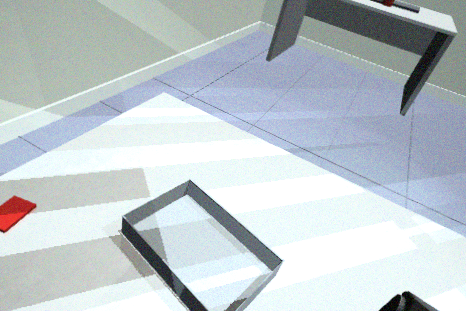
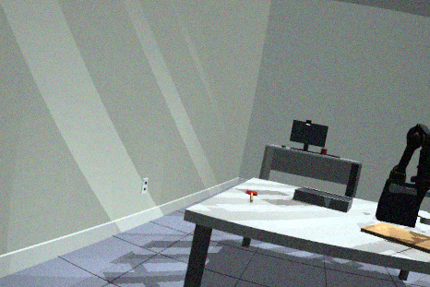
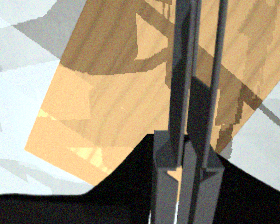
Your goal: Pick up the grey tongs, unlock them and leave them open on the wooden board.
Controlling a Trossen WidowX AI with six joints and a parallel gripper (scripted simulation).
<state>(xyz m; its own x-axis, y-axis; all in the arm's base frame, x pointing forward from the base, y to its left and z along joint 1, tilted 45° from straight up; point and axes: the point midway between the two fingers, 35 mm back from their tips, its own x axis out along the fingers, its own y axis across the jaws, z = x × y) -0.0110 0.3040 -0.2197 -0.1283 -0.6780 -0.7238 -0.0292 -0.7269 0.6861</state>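
The grey tongs [image 3: 182, 65] are held in my gripper [image 3: 167, 141], which is shut on them in the wrist view. Their two long, narrow arms run close together up out of the top edge, with a slim gap between them. Whether the lock is engaged cannot be told, and their far end is out of view. The wooden board [image 3: 66, 100] [image 2: 392, 233] lies beyond the tongs in the wrist view and at the table's right in the exterior view. The roasting tin [image 1: 235, 221] [image 2: 323, 199] stands on the table with no tongs across it.
A red flat object [image 1: 15, 213] [image 2: 251, 192] lies left of the tin, with a small yellowish piece by it. A black box shape [image 2: 398, 201] stands behind the board, by the dark arm [image 2: 417, 137]. A desk with a monitor stands in the background.
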